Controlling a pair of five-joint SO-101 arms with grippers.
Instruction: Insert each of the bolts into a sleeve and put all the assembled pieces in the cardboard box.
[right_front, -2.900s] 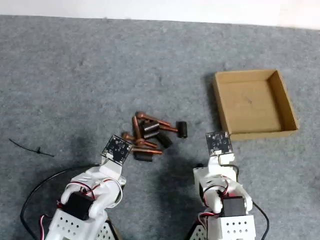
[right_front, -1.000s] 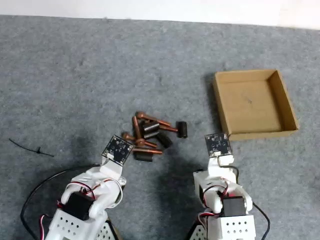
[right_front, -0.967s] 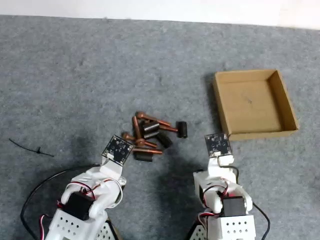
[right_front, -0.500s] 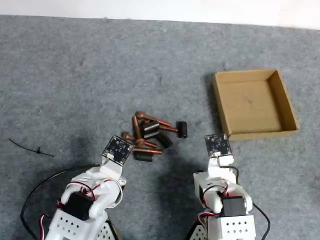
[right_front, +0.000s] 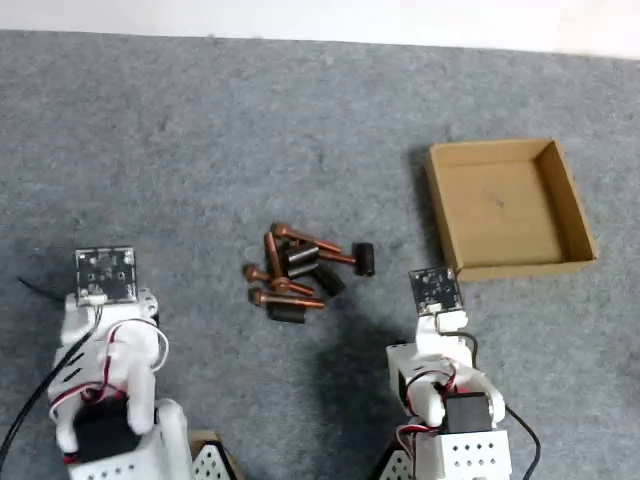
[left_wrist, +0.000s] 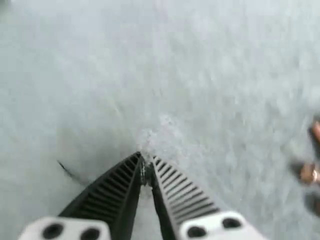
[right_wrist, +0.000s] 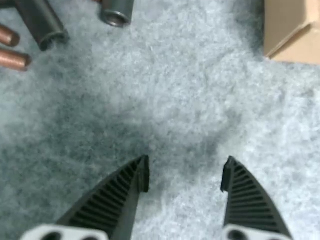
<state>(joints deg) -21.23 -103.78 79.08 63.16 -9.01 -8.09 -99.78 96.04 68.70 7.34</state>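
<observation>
On grey felt (right_front: 180, 130), the bolts (right_front: 285, 297) and sleeves (right_front: 364, 258) are lying in a loose heap, apparently unassembled, ahead of the right gripper's (right_wrist: 185, 175) spread fingers and off to one side; the box (right_front: 500, 210) is sitting empty off to the other. The left gripper (left_wrist: 146, 167), fingers pressed together, is hanging over bare felt, heap well aside. Pinching an outlying bolt by its shank looks the cleanest start.

Through the right wrist view, the cardboard box (right_wrist: 292, 27) is cut by the edge, only a corner showing. Two dark sleeves (right_wrist: 118, 10) and two copper bolts (right_wrist: 14, 59) run off the frame. The left wrist view catches the pile (left_wrist: 311, 172) as a blur at the edge. From above its pieces overlap, so I can't count them.
</observation>
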